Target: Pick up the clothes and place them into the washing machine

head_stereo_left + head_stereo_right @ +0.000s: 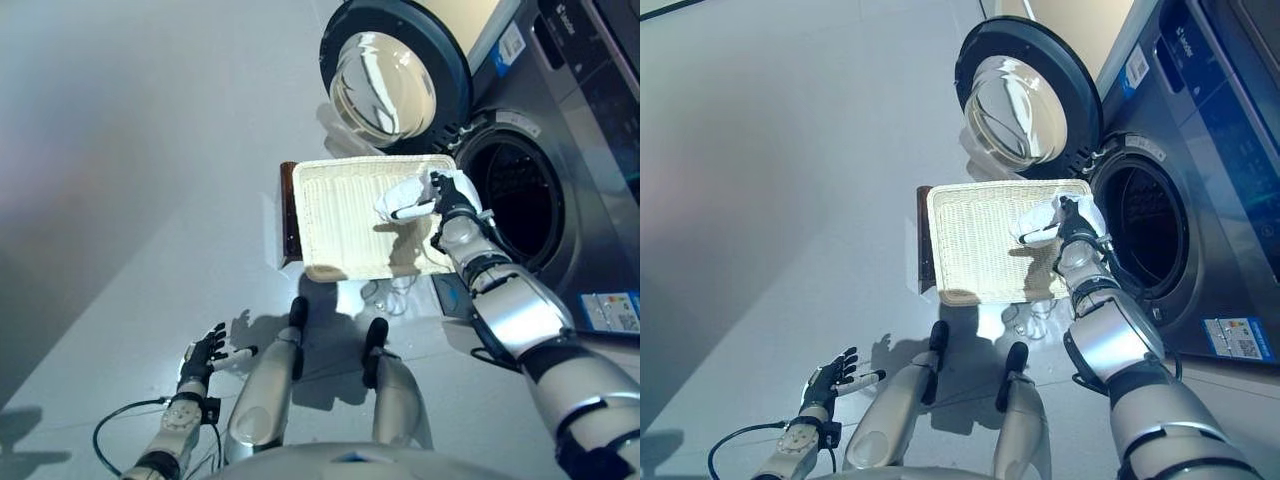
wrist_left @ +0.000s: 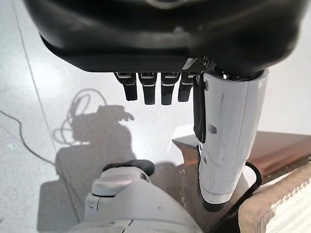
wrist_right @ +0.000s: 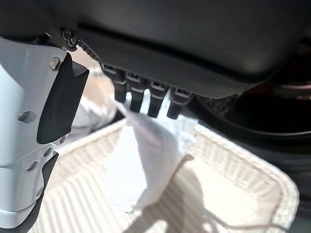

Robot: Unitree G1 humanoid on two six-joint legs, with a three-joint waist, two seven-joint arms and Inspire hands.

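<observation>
A white cloth (image 1: 398, 197) hangs from my right hand (image 1: 455, 200) just above the right end of the shallow wicker basket (image 1: 335, 225), beside the washing machine's open drum (image 1: 512, 200). In the right wrist view my fingers (image 3: 146, 97) are spread open at the cloth (image 3: 146, 165), which dangles over the basket's weave (image 3: 228, 194). The rest of the basket looks bare. My left hand (image 1: 203, 352) hangs low at the lower left over the floor, fingers relaxed and holding nothing; it also shows in the left wrist view (image 2: 155, 92).
The round glass door (image 1: 390, 78) stands swung open behind the basket. The basket rests on a low dark brown box (image 1: 288, 215). The machine's grey front (image 1: 600, 170) fills the right side. Grey floor spreads to the left.
</observation>
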